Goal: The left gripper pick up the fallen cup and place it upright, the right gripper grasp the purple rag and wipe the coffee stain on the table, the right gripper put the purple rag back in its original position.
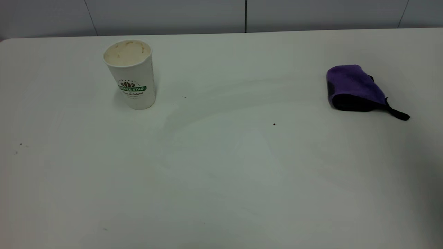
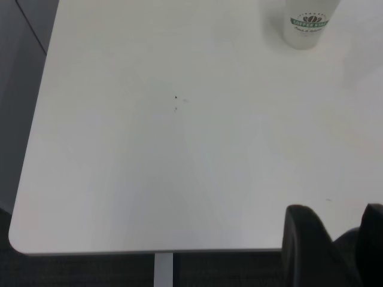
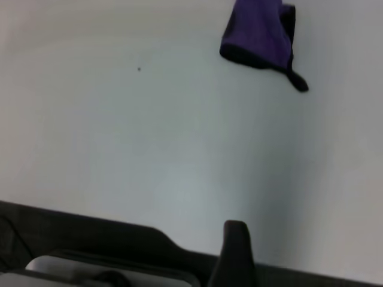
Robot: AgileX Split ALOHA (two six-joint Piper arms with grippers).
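Observation:
The cup (image 1: pixel 130 74) stands upright at the back left of the table (image 1: pixel 221 180), mouth up, its stained inside showing. It also shows in the left wrist view (image 2: pixel 307 23), far from my left gripper (image 2: pixel 340 210), which is partly open near the table's edge. The purple rag (image 1: pixel 353 88) lies bunched at the right, its black loop trailing; the right wrist view (image 3: pixel 258 33) shows it too. Of my right gripper only one black finger (image 3: pixel 236 248) shows, far from the rag, near the table's edge. No coffee stain shows. Neither gripper is in the exterior view.
A tiny dark speck (image 1: pixel 274 123) lies mid-table, and a few more specks (image 1: pixel 20 144) at the left. Faint streaks cross the table's middle. A grey panelled wall (image 1: pixel 166 15) stands behind the table. The table's corner and edge (image 2: pixel 90 251) show in the left wrist view.

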